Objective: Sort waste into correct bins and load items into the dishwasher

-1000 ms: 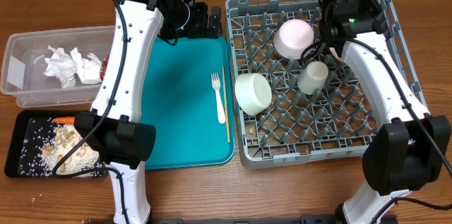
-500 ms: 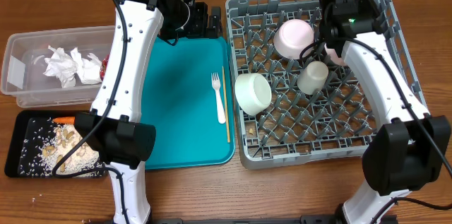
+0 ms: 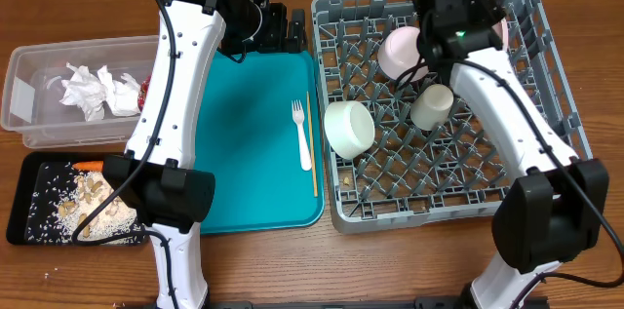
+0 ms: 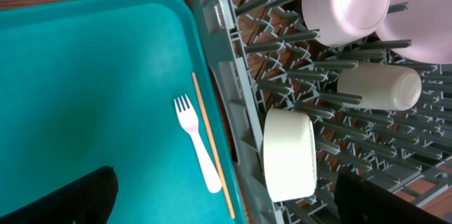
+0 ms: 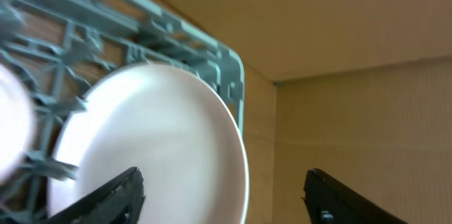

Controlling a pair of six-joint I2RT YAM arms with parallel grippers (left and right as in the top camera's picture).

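On the teal tray [image 3: 244, 153] you will find the fork [image 3: 301, 135]: its long axis runs front to back, tines toward the far edge, with the wooden stick [image 3: 311, 143] lying parallel just beside it (rack side). The plate [image 5: 155, 139] stands on edge in the dish rack [image 3: 439, 174]. Left gripper [image 4: 222, 181] and right gripper [image 5: 222, 181] are both spread wide and hold nothing.

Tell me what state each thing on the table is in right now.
Left gripper: open, empty.
Right gripper: open, by the plate.
Plate: on edge in the dish rack.
Pink bowl: upside down in rack.
White bowl: on its side in rack.
Cup: upside down in rack.
Fork: flat on the teal tray.
Stick: flat beside the fork.
Clear tub: holds napkin balls.
Black tray: holds rice, scraps, carrot.
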